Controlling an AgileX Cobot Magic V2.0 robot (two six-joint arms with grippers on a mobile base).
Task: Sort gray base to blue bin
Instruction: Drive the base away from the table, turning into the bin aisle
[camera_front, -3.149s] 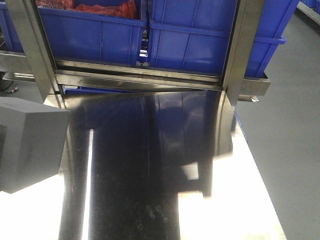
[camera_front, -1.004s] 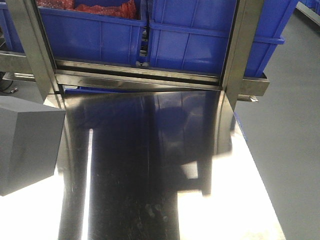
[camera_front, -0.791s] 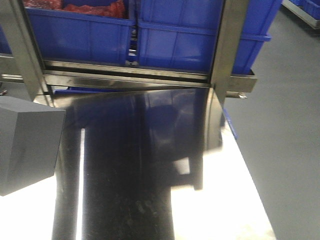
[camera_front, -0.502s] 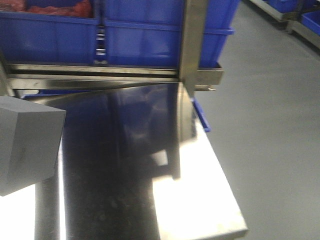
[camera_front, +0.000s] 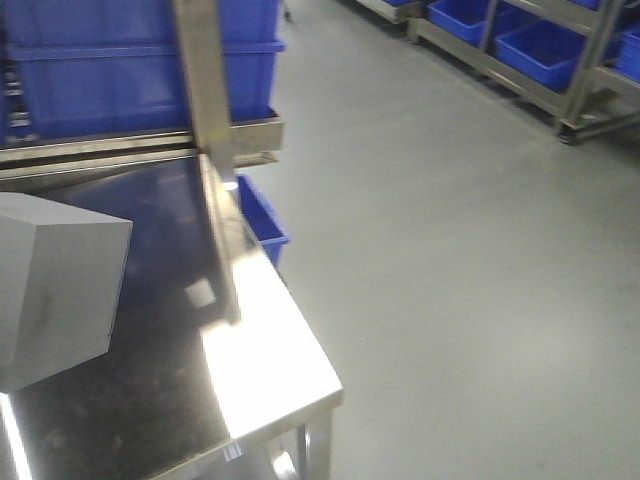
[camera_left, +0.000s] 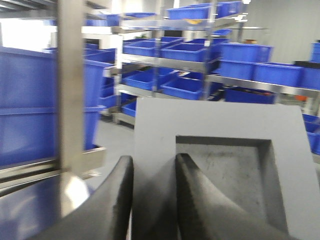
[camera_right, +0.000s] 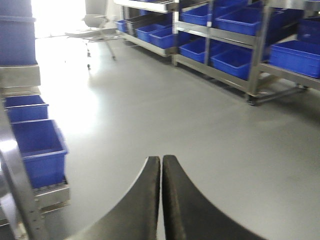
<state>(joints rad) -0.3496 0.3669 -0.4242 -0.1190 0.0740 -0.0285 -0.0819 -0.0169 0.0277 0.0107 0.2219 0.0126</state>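
Gray base — a matte gray cube-like block with a shallow square recess in one face. It is at the left edge of the front view, close to the camera, over the polished stainless-steel table. It is clear of the tabletop.

Left wrist view: the left gripper is clamped on one wall of the block. One black ribbed finger is outside the wall and the other is inside the recess. The right gripper has its pads pressed together with nothing between them, and it points over bare gray floor.

Step in hand, as judged: carry phase. The pick is done and the deposit is not yet done. The blue bin, a large bright-blue plastic crate with a thick rim, is one of several alike, so this one on the rack behind the table is only the nearest candidate.

Next move calls for bringing the block over an open crate mouth, clear of the rim and the steel upright. Then lower it and release. The hold is on a single wall — the block may pivot if swung fast.

Writing: none readable. No brand or label is seen on the crates or the block.
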